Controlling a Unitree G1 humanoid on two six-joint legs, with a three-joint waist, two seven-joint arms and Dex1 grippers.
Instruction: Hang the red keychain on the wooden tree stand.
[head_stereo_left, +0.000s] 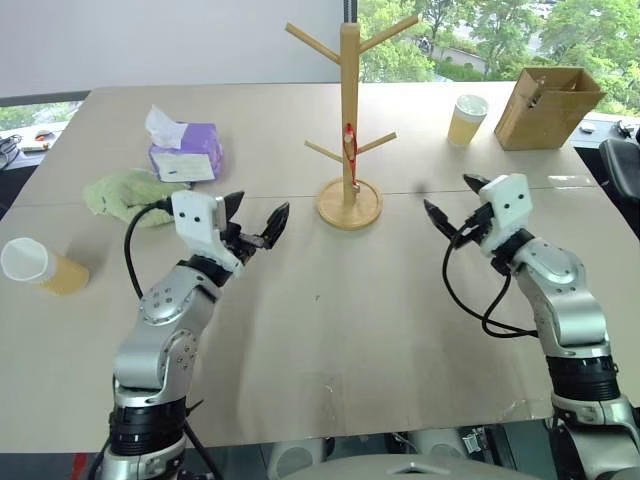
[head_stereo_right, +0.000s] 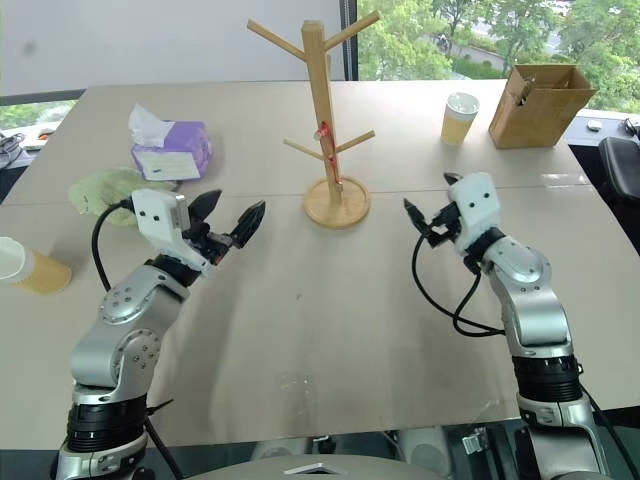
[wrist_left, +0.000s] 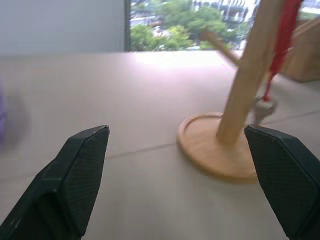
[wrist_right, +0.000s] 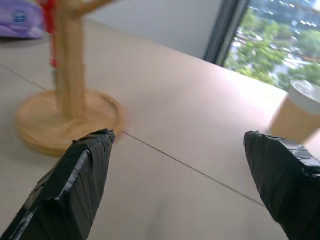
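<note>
A broad stretch of bare counter (head_stereo_left: 330, 330) is left between the left gripper (head_stereo_left: 257, 222) and the right gripper (head_stereo_left: 452, 204), both held with jaws apart. The far middle is blocked by the wooden tree stand (head_stereo_left: 349, 120), its slanted pegs reaching out to both sides. The left side is crowded by a tissue box (head_stereo_left: 186, 152), a green cloth (head_stereo_left: 125, 192) and a paper cup (head_stereo_left: 40, 266); the far right by another cup (head_stereo_left: 466, 119) and a cardboard box (head_stereo_left: 547, 106).

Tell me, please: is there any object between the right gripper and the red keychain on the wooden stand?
No visible obstacle. The red keychain already hangs on a lower peg of the wooden tree stand, and only bare table lies between it and the open right gripper.
</note>
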